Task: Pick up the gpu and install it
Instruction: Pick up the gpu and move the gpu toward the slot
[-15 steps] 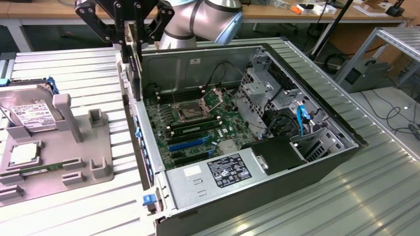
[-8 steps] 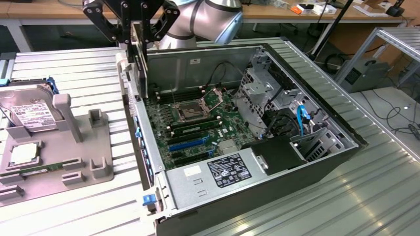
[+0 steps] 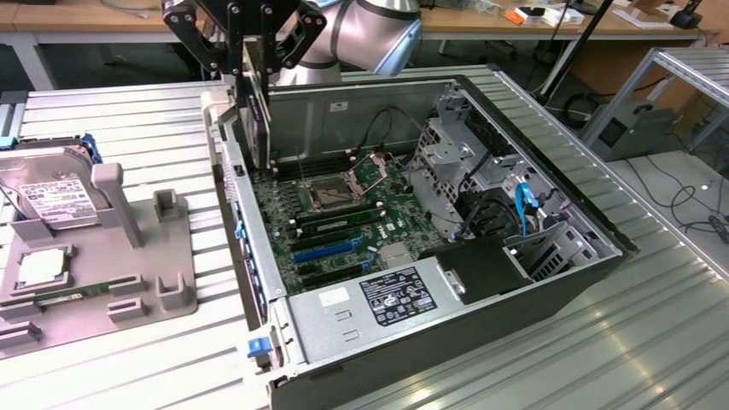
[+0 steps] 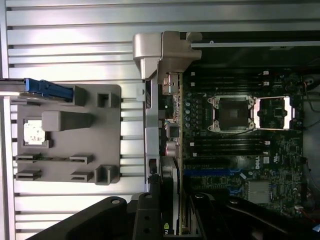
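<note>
My gripper (image 3: 253,61) hangs over the rear edge of the open computer case (image 3: 592,235), at the exterior view's upper left. It is shut on the gpu (image 3: 259,115), a thin black card held on edge that reaches down towards the motherboard (image 3: 353,213). In the wrist view the gpu (image 4: 169,192) shows edge-on between my gripper's (image 4: 168,222) black fingers (image 4: 146,217), next to the case's rear wall. The blue expansion slots (image 3: 328,250) lie lower on the board, away from the card's bottom edge, and the blue expansion slots (image 4: 210,171) show again in the wrist view.
A grey fixture tray (image 3: 171,248) lies to the exterior view's left of the case, with a silver hard drive (image 3: 51,192) and a small square chip (image 3: 40,266) in it. Inside the case are the CPU socket (image 3: 336,190), a drive cage (image 3: 450,154) and the power supply (image 3: 387,299).
</note>
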